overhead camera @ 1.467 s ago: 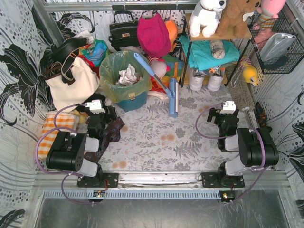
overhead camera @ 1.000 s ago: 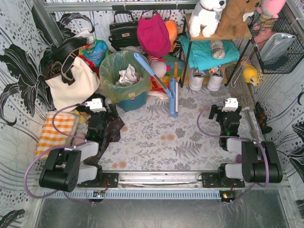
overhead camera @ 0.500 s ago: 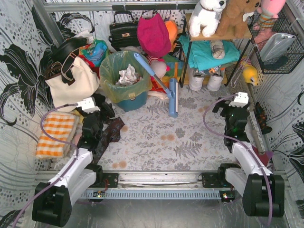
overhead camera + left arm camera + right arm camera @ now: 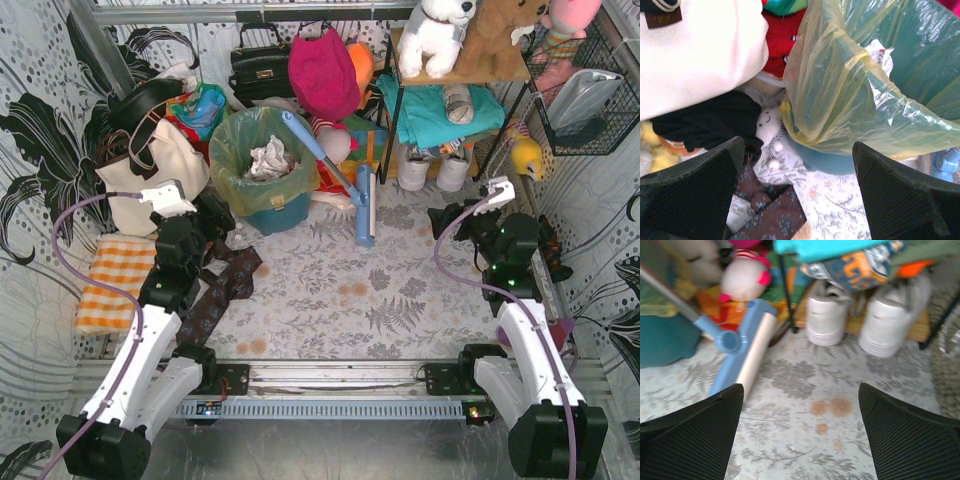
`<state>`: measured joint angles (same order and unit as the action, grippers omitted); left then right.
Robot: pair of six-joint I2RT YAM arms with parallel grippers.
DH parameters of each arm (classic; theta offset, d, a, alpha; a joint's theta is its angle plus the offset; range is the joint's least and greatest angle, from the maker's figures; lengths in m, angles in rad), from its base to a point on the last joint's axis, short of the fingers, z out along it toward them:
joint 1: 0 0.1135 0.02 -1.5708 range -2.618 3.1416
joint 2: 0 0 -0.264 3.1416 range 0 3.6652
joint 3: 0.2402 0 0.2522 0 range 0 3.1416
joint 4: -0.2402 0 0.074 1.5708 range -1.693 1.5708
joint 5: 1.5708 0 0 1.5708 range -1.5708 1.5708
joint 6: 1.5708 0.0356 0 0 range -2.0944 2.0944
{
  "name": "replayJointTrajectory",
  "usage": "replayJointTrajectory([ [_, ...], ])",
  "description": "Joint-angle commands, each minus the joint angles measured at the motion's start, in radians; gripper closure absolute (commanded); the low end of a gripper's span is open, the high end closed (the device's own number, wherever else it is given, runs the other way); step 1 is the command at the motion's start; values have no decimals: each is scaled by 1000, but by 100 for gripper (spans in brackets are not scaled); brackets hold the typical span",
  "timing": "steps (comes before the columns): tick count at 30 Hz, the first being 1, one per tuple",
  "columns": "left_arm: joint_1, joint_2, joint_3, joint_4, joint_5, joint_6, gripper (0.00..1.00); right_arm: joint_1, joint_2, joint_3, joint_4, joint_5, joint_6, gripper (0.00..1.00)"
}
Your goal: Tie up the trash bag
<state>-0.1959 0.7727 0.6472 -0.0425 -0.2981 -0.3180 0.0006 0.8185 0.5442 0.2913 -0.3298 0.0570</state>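
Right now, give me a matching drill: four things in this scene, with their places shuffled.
Things:
1. trash bag
2. blue squeegee
3. white sneakers
4. cream tote bag

Places:
A. under the shelf
B. left of the teal bin
C. lining the teal bin
D. head on the floor, right of the bin

Pairs: 1-C, 2-D, 3-A, 4-B.

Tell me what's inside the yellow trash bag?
Inside the trash bag sits crumpled white paper. Whatever lies below the paper is covered, so it cannot be seen.
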Motion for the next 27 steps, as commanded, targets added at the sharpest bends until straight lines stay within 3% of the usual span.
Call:
replayJointTrajectory([
  [1,-5,-14,75,-151,20,-30,2,9,22,113,-46,-281,3,3],
  [9,-4,-43,94,-175,139,87,2,19,132,162,113,-573,106,1],
  [21,-4,-90,54,-158,96,36,2,226,359,351,54,-485,-65,4],
  [27,-4,-145,27,-122,50,57,2,261,499,437,127,-530,-76,8],
])
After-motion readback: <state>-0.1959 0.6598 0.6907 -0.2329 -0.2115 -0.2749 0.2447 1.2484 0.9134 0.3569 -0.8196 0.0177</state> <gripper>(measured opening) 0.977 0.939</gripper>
